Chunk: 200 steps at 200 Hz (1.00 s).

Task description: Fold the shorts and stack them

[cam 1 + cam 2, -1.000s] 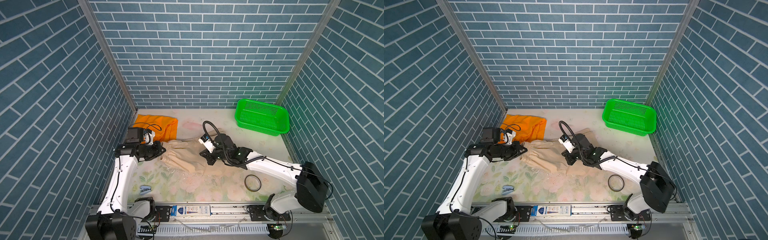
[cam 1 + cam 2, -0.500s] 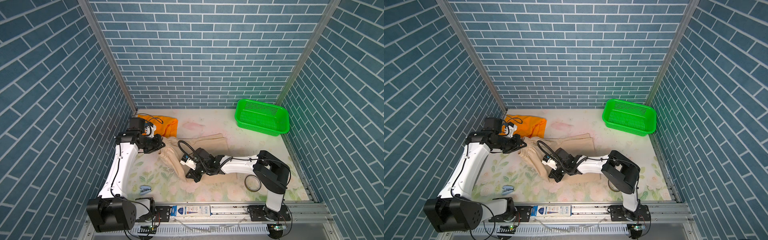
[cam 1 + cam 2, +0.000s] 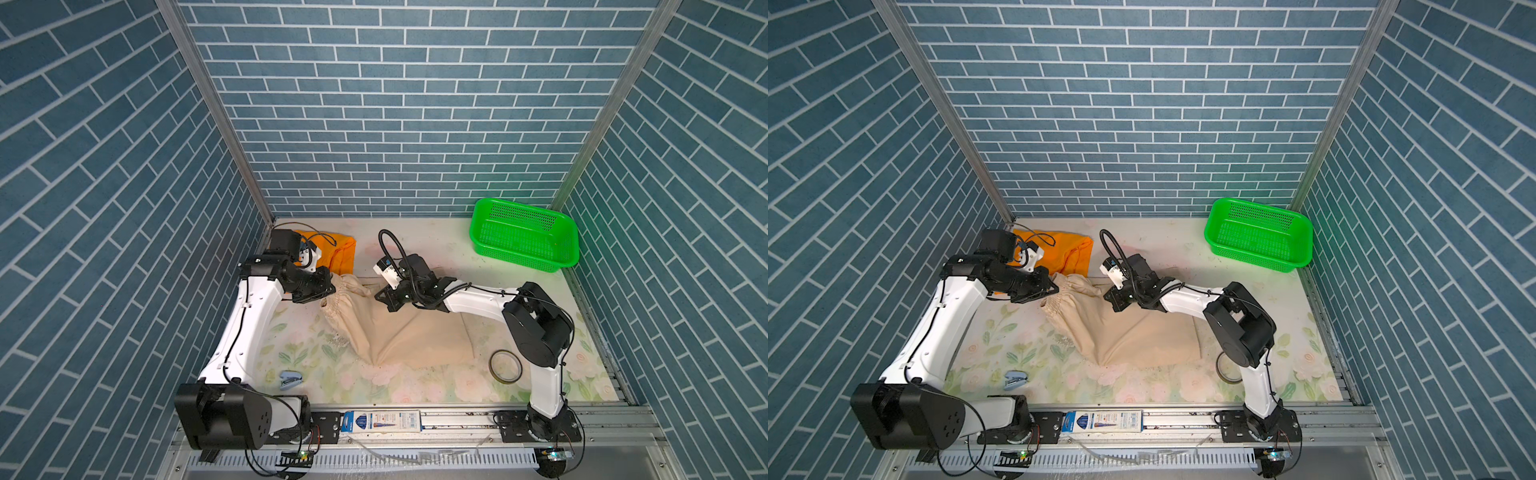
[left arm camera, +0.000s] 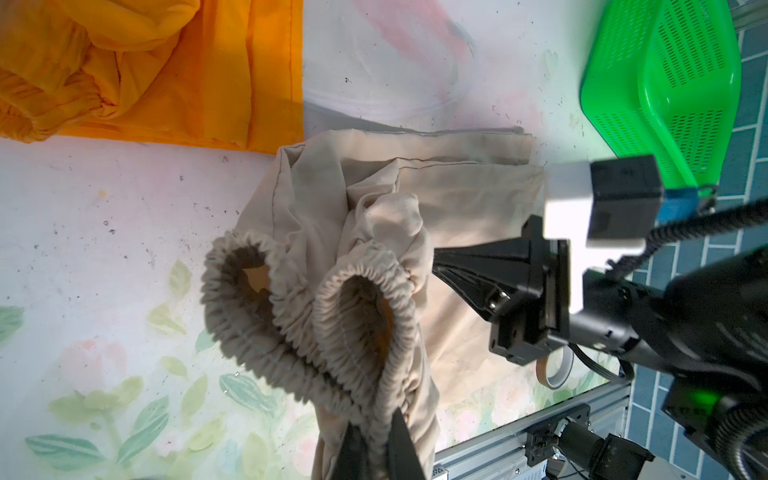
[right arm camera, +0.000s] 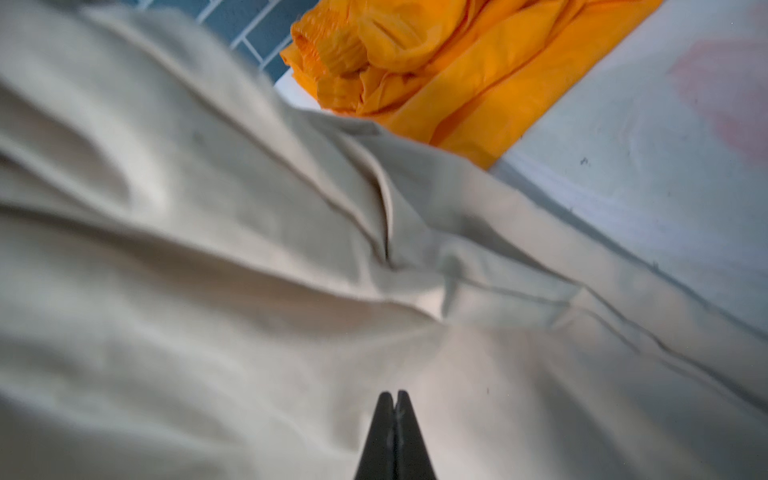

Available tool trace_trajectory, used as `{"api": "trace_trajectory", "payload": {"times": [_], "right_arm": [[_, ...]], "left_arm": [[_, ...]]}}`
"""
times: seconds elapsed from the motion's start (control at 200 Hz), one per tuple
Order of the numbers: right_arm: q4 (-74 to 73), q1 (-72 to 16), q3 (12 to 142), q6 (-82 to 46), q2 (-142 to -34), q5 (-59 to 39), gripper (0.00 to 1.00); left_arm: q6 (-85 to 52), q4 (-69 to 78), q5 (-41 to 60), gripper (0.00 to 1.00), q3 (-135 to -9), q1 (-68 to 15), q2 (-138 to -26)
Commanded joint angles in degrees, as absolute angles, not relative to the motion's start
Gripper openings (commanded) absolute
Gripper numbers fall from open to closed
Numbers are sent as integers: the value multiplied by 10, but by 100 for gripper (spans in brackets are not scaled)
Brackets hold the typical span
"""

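The beige shorts (image 3: 399, 332) (image 3: 1133, 332) lie mid-table, gathered waistband to the left and legs spread to the front right. My left gripper (image 3: 330, 289) (image 3: 1054, 289) (image 4: 378, 436) is shut on that waistband (image 4: 365, 299), which loops up in two folds in the left wrist view. My right gripper (image 3: 377, 296) (image 3: 1106, 297) (image 5: 395, 395) is shut with nothing between its jaws. Its tips hover just over the beige cloth (image 5: 249, 249), close to the waistband. The orange shorts (image 3: 338, 253) (image 3: 1071, 249) (image 4: 166, 83) (image 5: 436, 83) lie bunched at the back left, partly hidden behind the left arm.
A green perforated basket (image 3: 523, 235) (image 3: 1258, 235) (image 4: 665, 83) stands at the back right. A tape ring (image 3: 505, 365) (image 3: 1225, 372) lies by the right arm's base and a small blue object (image 3: 289, 378) (image 3: 1016, 379) at the front left, both on the floral mat (image 3: 415, 386).
The right gripper, low over the front of the beige shorts half a second ago, has swung back toward the waistband. The beige cloth now lies spread to the front right. The left gripper keeps its hold.
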State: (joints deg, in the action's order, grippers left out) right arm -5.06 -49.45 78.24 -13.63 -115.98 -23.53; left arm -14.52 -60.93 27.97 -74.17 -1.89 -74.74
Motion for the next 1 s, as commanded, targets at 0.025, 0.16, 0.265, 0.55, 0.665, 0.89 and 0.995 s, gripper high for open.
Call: {"api": "trace_trajectory", "payload": {"times": [0.025,0.16,0.265,0.55,0.665,0.89,0.995], "right_arm": [[-27,-486,849,-155,-1233,-247,0],[-5,-484,917,-155,-1304,-261,0],[3,-478,957,-168,-1332,-271,0],[-16,-463,842,-146,-1187,-272,0],[37,-465,759,-98,-1112,-314,0],[118,-540,645,-35,-1018,-293,0],[95,-580,614,-42,-1012,-300,0]], "left_arm": [[-139,-629,276,0,-762,-28,-752],[-136,-636,278,0,-770,-30,-752],[-134,-637,279,0,-776,-30,-750],[-118,-642,272,0,-797,-30,-766],[-107,-644,272,0,-812,-30,-778],[-85,-655,267,0,-843,-29,-819],[-85,-652,271,0,-848,-29,-824]]}}
